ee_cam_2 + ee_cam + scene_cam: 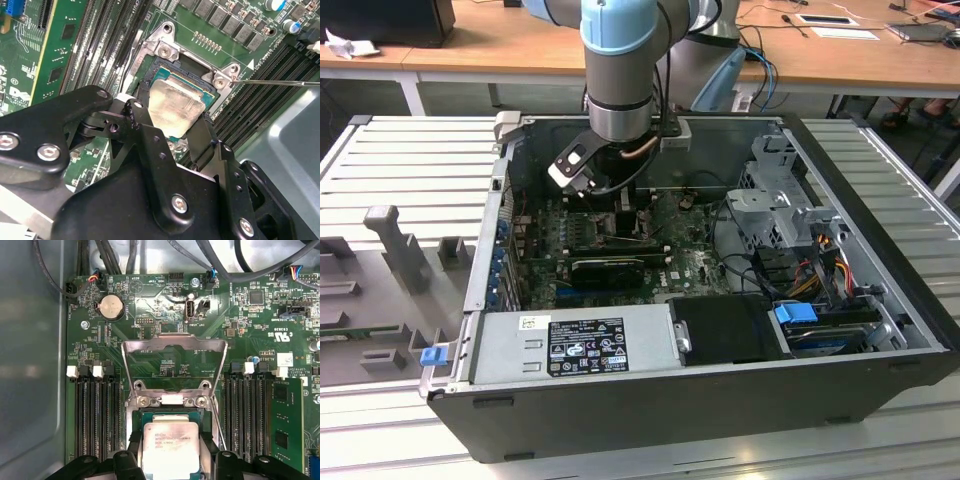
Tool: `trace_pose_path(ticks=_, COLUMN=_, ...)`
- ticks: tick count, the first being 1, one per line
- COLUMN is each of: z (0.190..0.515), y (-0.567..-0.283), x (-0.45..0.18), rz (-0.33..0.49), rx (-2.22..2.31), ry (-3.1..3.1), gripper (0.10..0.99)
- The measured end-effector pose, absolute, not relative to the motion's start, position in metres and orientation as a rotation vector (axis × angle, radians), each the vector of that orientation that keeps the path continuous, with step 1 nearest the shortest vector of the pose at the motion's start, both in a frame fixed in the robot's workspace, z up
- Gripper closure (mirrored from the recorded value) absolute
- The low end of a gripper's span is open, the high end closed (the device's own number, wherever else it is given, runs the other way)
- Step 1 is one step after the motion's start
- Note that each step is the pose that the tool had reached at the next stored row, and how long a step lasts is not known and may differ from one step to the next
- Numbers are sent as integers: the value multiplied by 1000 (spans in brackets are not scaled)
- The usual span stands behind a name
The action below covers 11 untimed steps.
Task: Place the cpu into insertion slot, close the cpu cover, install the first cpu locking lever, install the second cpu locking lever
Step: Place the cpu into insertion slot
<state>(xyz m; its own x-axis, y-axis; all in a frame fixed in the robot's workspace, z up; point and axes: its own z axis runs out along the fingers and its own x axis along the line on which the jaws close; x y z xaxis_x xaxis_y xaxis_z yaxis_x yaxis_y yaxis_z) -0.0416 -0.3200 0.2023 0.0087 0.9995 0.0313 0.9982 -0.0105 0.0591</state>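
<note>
We see the hand [174, 107] clenched on the cpu [180, 100], a finger [202, 137] on each side. The chip is at the insertion slot [189, 62]; we can't tell if it is seated. The cpu cover [175, 342] stands open just beside. In the exterior view, the arm [620, 70] at upper centre reaches down into the computer case [720, 400].
</note>
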Motion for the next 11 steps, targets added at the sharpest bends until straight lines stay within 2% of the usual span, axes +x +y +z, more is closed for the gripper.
trace_pose_path(ticks=11, z=201, y=-320, x=-42, rz=100, rx=2225, ry=2187, gripper=545)
